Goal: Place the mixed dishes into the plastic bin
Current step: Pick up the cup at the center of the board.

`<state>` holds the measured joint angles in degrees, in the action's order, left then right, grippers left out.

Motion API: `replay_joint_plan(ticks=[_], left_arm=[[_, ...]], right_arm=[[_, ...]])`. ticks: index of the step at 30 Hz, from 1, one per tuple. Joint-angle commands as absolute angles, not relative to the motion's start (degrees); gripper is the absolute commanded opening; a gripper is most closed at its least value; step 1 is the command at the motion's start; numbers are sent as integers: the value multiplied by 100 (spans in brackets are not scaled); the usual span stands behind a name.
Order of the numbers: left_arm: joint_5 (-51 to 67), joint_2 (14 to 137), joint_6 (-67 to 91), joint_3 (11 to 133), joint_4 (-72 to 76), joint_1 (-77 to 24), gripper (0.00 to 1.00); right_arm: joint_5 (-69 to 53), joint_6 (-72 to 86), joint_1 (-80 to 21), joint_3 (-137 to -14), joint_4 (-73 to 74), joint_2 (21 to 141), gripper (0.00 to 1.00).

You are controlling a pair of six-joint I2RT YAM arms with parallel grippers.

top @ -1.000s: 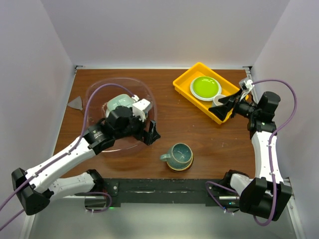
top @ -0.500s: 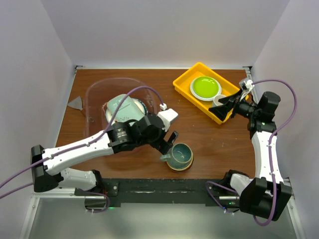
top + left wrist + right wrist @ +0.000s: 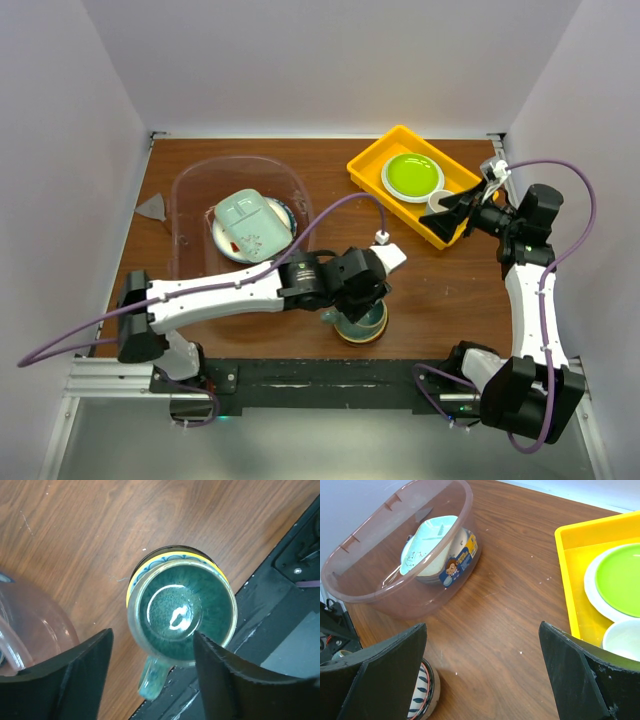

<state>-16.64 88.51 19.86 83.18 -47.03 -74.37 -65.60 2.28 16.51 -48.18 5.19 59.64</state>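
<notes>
Reaching across the near part of the counter [image 3: 440, 290], the left arm sets the left claw [image 3: 152, 635] over the teal mug [image 3: 182, 612]. Its jaws stand partly spread, one finger on either side of the mug, and the mug's handle juts out between them. Bare wood shows between one finger and the mug wall, so nothing is gripped. The other finger overlaps the rim in the wrist view, and I cannot tell whether it touches.

The mug stands upright on a yellow-rimmed dish [image 3: 172, 557] with blue markings, close to the counter's front edge and apart from the plastic bin [image 3: 190, 190].

That bin sits on the left half of the counter. It holds a pale mint dish [image 3: 248, 222] lying tilted on top of patterned plates [image 3: 225, 245].

The right claw [image 3: 482, 627] hangs with its jaws spread wide and empty by the right end of the yellow tray [image 3: 365, 165], just beside the small white cup [image 3: 438, 202]. The lime-green plate [image 3: 412, 175] lies in the tray next to that cup.
</notes>
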Motion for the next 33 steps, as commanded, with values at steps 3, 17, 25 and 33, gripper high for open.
replay_joint_plan(ticks=[3,17,25,33], left_arm=[[-1960,9561,1784,9026,-5378,-7479,53],[-2478,10292,1775,9703,-6047,-7550,12],[-2698,10125,1767,9782,-5986,-7585,0],[-2830,9616,1749,9782,-5695,-7594,0]], right_arm=[[-6671,97,1670,-4992,483,5933,98],[-6688,53,1679,-5019,545,5924,98],[-6688,44,1670,-5019,545,5933,98],[-6688,35,1670,-5027,554,5933,98]])
